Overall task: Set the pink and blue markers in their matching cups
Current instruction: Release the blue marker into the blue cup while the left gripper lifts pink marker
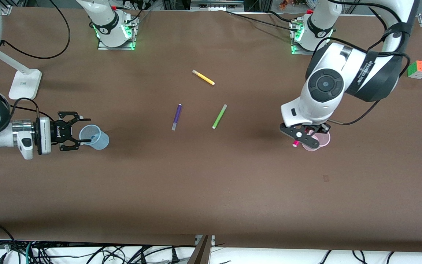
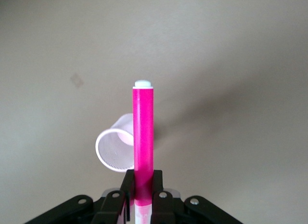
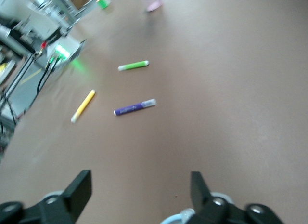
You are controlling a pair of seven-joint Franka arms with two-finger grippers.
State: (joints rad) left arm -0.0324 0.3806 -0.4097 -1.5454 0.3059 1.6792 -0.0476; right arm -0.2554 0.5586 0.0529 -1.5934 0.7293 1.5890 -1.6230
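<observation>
My left gripper (image 1: 301,138) is shut on the pink marker (image 1: 295,143) and hangs over the rim of the pale pink cup (image 1: 321,141) at the left arm's end of the table. In the left wrist view the pink marker (image 2: 143,132) sticks out from between the fingers (image 2: 128,185), with the pink cup (image 2: 114,150) just beside it. My right gripper (image 1: 82,132) stands open at the light blue cup (image 1: 96,137), nothing between its fingers (image 3: 82,188). A darker blue shape, seemingly the blue marker (image 1: 93,139), lies inside that cup. Only the blue cup's rim (image 3: 177,218) shows in the right wrist view.
A purple marker (image 1: 176,116) and a green marker (image 1: 219,116) lie mid-table, a yellow marker (image 1: 203,77) farther from the front camera. A colour cube (image 1: 418,69) sits past the left arm. A white stand (image 1: 24,83) rests near the right arm.
</observation>
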